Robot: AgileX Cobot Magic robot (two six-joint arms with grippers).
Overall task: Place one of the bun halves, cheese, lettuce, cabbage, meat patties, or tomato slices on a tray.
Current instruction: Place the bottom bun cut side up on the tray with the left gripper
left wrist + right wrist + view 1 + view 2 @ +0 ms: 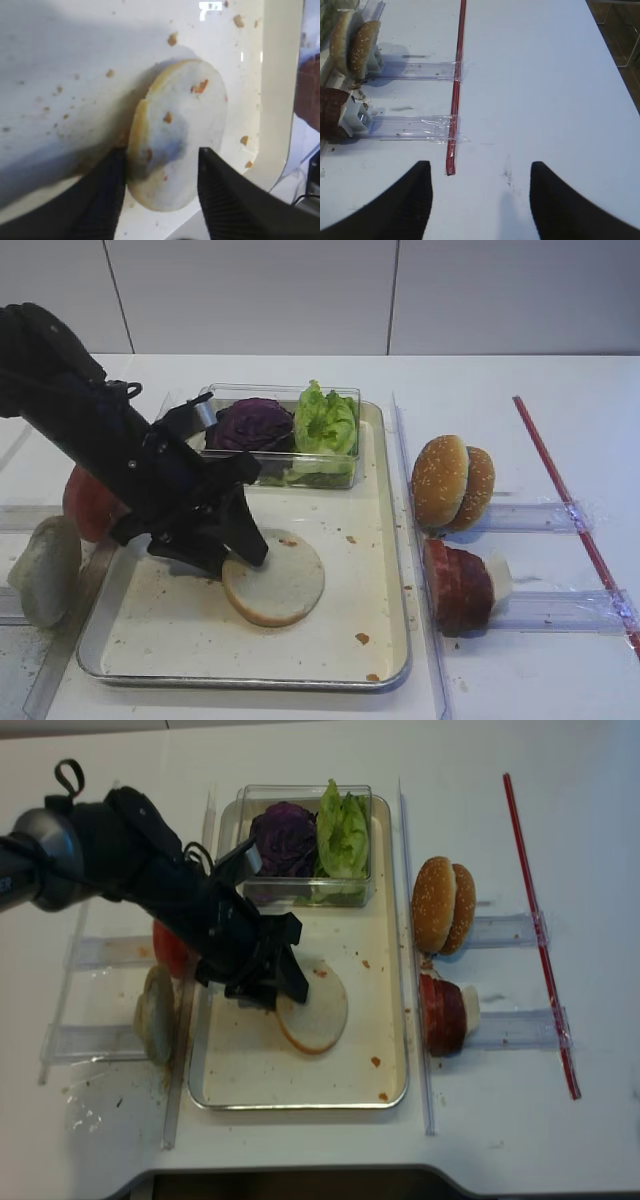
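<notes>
A flat bun half [285, 585] [180, 135] [318, 1015] lies cut face up on the floor of the metal tray [330, 640] [250, 1070]. My left gripper [240, 555] [162, 152] [285, 995] is open and straddles its left edge; one finger touches the crust, the other stands apart. Cabbage [250, 425] and lettuce [325, 420] sit in a clear box at the tray's back. Meat patties [455, 585] stand on edge right of the tray, tomato slices [90, 505] left of it. Cheese is on the left too. My right gripper [480, 167] hangs open over bare table.
Sesame bun tops [452, 482] stand in a clear rail to the right of the tray. Pale cheese slices stand on edge at the left. A red strip [570, 505] [456, 90] runs along the table at the far right.
</notes>
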